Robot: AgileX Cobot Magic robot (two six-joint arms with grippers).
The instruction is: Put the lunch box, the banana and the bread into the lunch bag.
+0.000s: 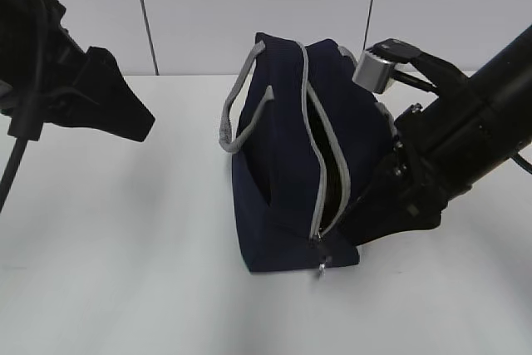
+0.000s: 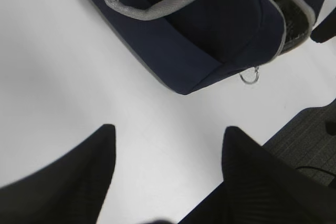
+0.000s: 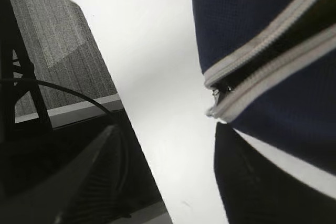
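Exterior view: lunch bag (image 1: 283, 189) stands unzipped on table (image 1: 125, 272), both arms' jaws apart, empty.

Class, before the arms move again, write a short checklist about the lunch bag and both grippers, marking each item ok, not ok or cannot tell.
1. Lunch bag standing on the table: ok.
2. Zipper open: ok.
3. Food and box inside the bag: cannot tell, the inside is dark.
4. Left gripper open, empty, clear of the bag: ok.
5. Right gripper free of the bag: ok, jaws apart, nothing between them.
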